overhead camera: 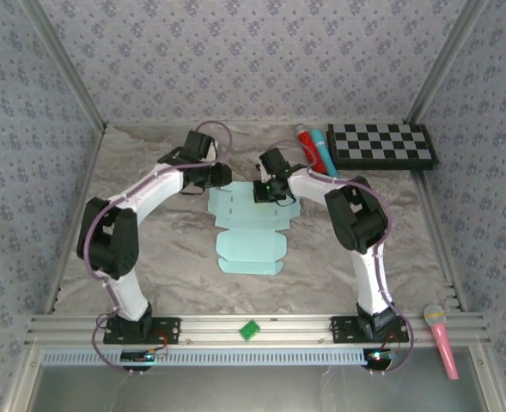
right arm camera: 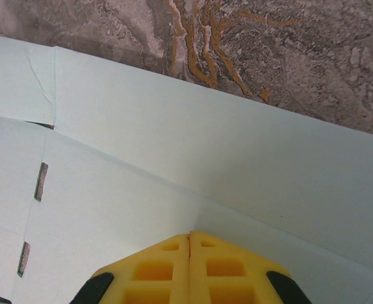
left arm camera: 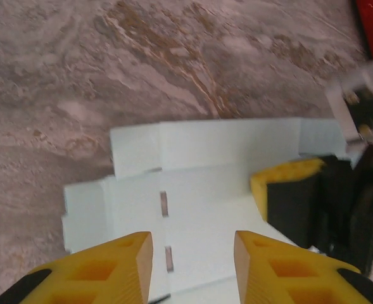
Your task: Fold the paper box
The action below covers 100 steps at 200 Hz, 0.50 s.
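Top view: the paper box (overhead camera: pixel 248 232), a pale aqua die-cut card sheet with flaps, lies flat and unfolded in the middle of the marbled grey counter (overhead camera: pixel 149 249). The left tool (overhead camera: pixel 216 176) is at its far left corner and the right tool (overhead camera: pixel 270 190) at its far edge.

Left wrist view: the left tool's yellow fingers (left arm camera: pixel 120 263) stand apart, empty, above the sheet.

Right wrist view: the right tool's fingers (right arm camera: pixel 167 266) are pressed together on nothing, over the sheet.
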Available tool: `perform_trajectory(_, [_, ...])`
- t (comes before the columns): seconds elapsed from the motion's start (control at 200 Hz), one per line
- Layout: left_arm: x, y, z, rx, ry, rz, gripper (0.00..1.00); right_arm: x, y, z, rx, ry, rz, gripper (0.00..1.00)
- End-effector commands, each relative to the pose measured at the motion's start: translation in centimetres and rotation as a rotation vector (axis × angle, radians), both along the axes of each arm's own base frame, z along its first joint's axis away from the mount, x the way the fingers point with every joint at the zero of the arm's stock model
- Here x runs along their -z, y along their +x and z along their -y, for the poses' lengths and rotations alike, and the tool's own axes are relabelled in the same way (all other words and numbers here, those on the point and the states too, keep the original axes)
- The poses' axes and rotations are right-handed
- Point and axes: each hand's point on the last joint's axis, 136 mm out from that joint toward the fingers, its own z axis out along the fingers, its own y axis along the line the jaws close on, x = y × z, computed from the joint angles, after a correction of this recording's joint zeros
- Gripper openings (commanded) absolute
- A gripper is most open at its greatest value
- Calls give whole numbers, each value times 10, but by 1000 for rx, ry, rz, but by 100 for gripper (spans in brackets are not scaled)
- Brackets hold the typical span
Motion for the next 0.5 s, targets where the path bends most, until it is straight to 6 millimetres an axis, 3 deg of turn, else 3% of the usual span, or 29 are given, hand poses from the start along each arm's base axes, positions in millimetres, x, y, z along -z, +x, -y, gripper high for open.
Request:
perform_trajectory(0.0, [20, 6, -7, 36, 78, -63, 41, 21, -19, 8, -6, -49, -73, 6])
perform_trajectory(0.2, [34, 26, 1, 74, 101, -101, 45, 20, -19, 9, -4, -47, -73, 6])
perform_trajectory(0.43, [49, 46, -7, 7, 178, -124, 46, 22, -19, 9, -4, -42, -80, 6])
perform_trajectory(0.495, [56, 42, -10, -2, 191, -158, 47, 21, -19, 8, -3, -38, -81, 6])
